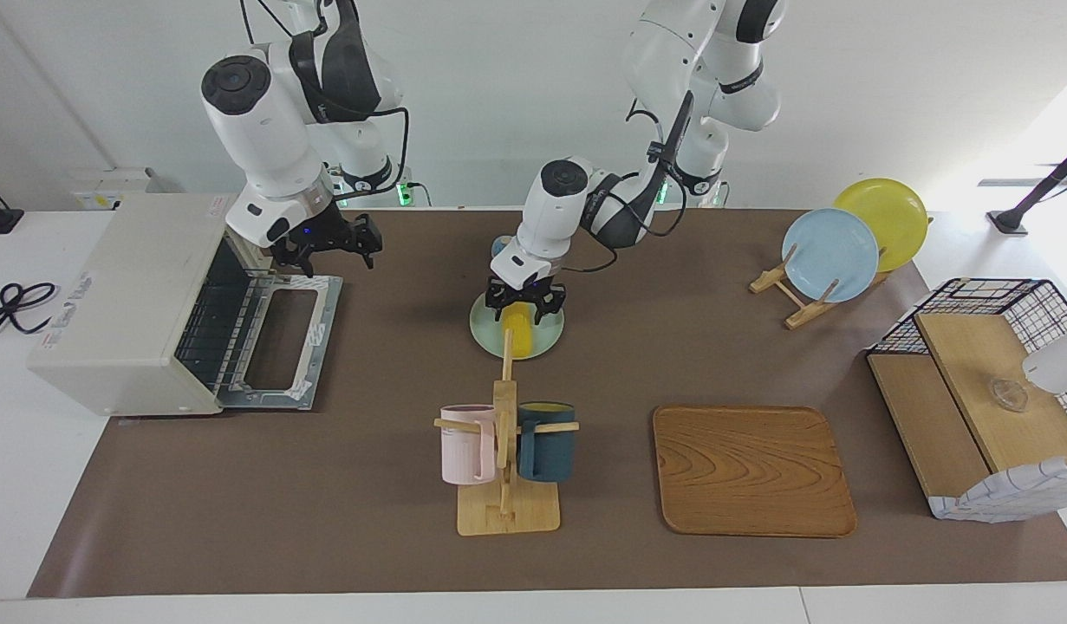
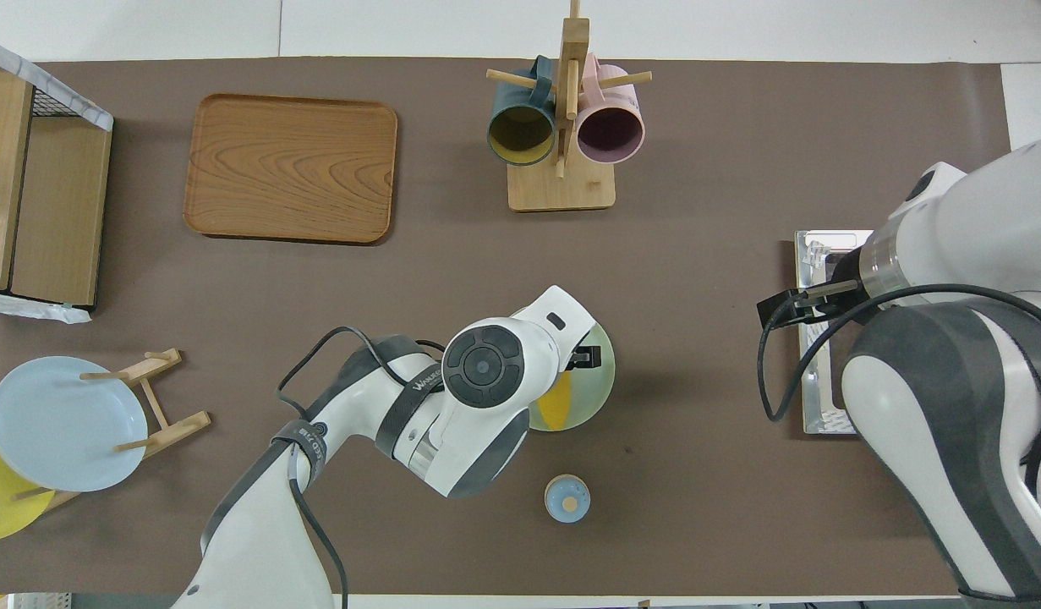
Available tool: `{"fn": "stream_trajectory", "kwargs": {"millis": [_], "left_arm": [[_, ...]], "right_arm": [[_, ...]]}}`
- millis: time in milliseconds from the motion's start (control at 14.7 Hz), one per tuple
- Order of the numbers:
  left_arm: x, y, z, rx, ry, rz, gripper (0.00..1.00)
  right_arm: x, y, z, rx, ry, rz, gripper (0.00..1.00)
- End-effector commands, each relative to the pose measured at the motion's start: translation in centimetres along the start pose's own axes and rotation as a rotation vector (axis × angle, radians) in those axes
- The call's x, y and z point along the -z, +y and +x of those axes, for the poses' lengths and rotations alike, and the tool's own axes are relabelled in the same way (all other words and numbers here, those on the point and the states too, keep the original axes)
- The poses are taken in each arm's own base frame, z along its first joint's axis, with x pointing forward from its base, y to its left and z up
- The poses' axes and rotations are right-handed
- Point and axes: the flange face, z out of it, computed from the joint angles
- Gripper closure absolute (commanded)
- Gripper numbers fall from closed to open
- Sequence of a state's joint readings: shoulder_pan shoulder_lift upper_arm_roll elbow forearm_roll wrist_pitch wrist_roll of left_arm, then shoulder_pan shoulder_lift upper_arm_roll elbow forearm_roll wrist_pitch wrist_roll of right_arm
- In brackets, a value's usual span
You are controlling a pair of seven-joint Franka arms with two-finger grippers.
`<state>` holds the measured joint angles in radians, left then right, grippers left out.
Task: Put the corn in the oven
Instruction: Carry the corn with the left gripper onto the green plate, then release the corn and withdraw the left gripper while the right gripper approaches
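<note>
Two mugs [image 1: 469, 444], three plates [image 1: 830, 255]

A pale green plate [image 1: 542, 340] lies under the left pincer; a mug tree [image 1: 505, 451] (pink and blue mugs) and wooden tray [image 1: 750, 469] stand farther from the robots than it

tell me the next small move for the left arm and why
Probably lift the left end effector clear of the corn. Its open fingers are right down at the corn, which lies on the green plate, and the oven door is already down, with the right end effector open above it.
</note>
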<state>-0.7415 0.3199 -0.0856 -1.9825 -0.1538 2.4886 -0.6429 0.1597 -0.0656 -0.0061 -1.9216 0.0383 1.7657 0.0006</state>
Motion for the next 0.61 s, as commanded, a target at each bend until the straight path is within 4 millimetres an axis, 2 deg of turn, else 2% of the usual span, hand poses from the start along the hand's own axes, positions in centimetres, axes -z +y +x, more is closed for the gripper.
{"fn": "stream_trajectory", "kwargs": {"millis": [0,68,204,272,475,543], "left_arm": [[6.9,-2.7,1.8,0.012,-0.011,0.018,0.0],[9.6,-4.2,2.6,0.005,-0.017,0.025,0.0],[14.6,-7.4,4.5,0.009,-0.031,0.038,0.0],[16.6,-9.1,5.5,0.023,-0.033,0.042,0.0],[21.2,-14.9,7.9,0.06,-0.016,0.047,0.0],[22.1,-17.1,8.6,0.047,-0.012,0.049,0.0]], "right_arm": [[0.2,0.0,0.3,-0.016,-0.003,0.023,0.0],[0.2,-0.1,0.3,-0.019,-0.005,0.024,0.0],[0.2,-1.5,0.3,-0.015,0.0,0.021,0.0],[0.6,-2.0,0.4,-0.017,0.007,0.018,0.0],[1.5,-4.9,0.9,-0.029,0.024,-0.007,0.0],[1.6,-6.7,1.2,-0.028,0.023,-0.008,0.0]]}}
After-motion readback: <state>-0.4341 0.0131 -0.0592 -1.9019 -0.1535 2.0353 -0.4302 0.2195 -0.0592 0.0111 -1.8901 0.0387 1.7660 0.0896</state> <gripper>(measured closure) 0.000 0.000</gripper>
